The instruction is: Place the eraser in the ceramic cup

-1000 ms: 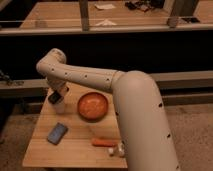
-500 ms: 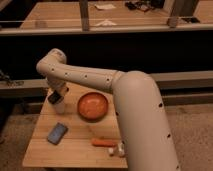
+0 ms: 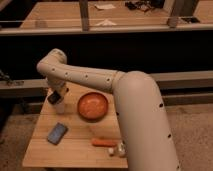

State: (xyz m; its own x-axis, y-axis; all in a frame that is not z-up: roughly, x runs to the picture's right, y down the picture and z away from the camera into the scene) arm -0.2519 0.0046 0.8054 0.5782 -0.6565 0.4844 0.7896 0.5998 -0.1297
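Note:
The ceramic cup [image 3: 60, 107], small and whitish, stands near the back left of the wooden table [image 3: 85, 152]. My gripper [image 3: 55, 97] hangs right over the cup's mouth, its dark tip just above the rim. Whether the eraser is at that dark tip I cannot tell. The white arm reaches in from the lower right and bends down to the cup.
A wide orange bowl [image 3: 92, 105] sits just right of the cup. A flat blue-grey rectangular object [image 3: 57, 133] lies at the front left. An orange stick-shaped item [image 3: 104, 142] and a small pale object [image 3: 119, 149] lie near the front edge. A dark counter runs behind.

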